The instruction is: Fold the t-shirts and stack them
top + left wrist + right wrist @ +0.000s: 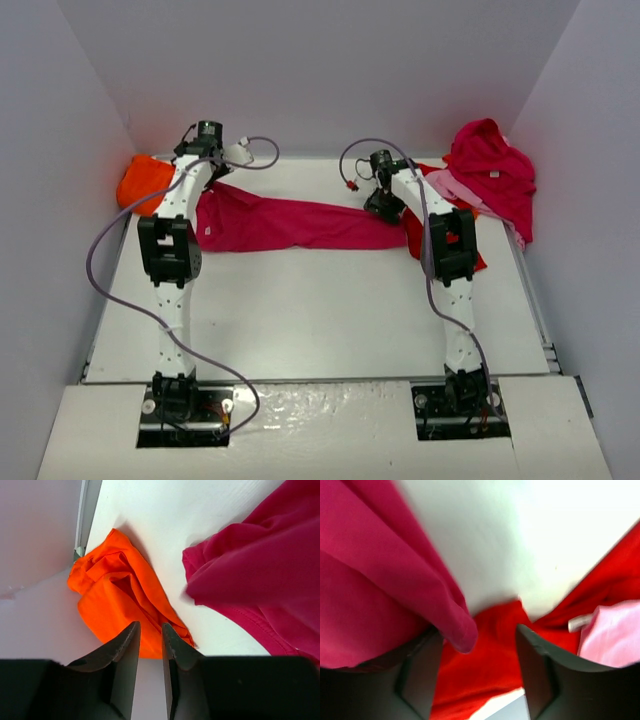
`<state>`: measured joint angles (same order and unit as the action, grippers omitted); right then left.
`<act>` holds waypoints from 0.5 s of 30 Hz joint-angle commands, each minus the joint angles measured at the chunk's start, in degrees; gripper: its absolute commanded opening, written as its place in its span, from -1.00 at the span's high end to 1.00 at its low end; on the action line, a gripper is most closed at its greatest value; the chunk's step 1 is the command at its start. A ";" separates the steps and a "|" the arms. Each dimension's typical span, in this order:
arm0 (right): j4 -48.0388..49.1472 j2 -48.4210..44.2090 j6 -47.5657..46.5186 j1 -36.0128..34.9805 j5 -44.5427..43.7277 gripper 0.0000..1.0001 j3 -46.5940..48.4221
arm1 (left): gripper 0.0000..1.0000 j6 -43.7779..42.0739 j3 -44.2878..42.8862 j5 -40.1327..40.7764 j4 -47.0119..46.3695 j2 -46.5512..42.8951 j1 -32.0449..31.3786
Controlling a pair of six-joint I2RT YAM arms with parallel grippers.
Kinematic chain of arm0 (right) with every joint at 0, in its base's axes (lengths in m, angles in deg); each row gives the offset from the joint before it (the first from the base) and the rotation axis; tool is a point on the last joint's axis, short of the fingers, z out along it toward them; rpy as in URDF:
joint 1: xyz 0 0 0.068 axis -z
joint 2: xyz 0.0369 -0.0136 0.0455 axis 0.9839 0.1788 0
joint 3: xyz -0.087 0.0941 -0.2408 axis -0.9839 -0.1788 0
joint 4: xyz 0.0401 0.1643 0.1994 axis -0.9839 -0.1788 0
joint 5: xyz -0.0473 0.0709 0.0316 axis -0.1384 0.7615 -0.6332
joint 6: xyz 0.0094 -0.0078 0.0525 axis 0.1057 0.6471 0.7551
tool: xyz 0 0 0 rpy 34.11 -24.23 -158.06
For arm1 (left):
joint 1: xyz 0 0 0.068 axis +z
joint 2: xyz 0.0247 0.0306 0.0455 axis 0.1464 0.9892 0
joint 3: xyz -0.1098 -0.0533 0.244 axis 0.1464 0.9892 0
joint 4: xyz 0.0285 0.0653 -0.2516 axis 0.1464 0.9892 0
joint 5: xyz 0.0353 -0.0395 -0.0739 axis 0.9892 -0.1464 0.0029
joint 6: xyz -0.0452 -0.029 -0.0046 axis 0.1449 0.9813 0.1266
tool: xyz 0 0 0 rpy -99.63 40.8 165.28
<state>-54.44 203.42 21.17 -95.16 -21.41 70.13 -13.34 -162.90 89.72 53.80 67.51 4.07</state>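
A magenta-crimson t-shirt (pixel 290 225) lies stretched in a long band across the table's far half. My left gripper (pixel 205 140) hangs above its left end; in the left wrist view its fingers (pixel 150 625) stand a narrow gap apart, open, with nothing between them. The crumpled orange t-shirt (pixel 120 595) lies just ahead and the magenta cloth (pixel 260 565) to the right. My right gripper (pixel 477 629) is open at the band's right end. A fold of magenta cloth (pixel 380 580) drapes over its left finger, above the bright red t-shirt (pixel 490 665). The light pink t-shirt (pixel 610 635) shows at the right.
The orange t-shirt (pixel 140 180) is bunched in the far left corner against the wall. A heap of another magenta t-shirt (pixel 492 165) over pink cloth (pixel 455 187) sits at the far right, beside the red t-shirt (pixel 415 238). White walls close three sides.
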 commanded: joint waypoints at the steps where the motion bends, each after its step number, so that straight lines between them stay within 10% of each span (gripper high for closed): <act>1: -1.26 1.56 2.59 -0.10 -4.00 -0.25 4.60 | 0.49 5.90 -2.46 2.52 -4.39 -0.05 -0.07; 4: 0.18 -1.59 4.09 0.39 -3.37 -0.48 3.64 | -0.14 9.06 -0.73 2.03 -5.23 -2.28 -0.04; 10: 3.05 -9.49 7.18 0.34 -2.44 -0.48 0.21 | -0.01 13.18 8.08 1.36 -8.15 -12.09 -0.16; 13: 3.60 -15.06 8.81 0.22 1.18 0.07 -2.13 | 0.72 15.08 12.61 -3.00 -3.44 -16.68 -0.92; 15: 3.77 -17.14 8.98 -0.04 2.91 0.80 -4.83 | 1.00 16.20 16.88 -3.99 -3.47 -20.30 -1.64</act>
<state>-52.30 197.72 27.67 -95.02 -21.95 67.58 -1.35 -149.69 88.81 50.16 59.85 3.95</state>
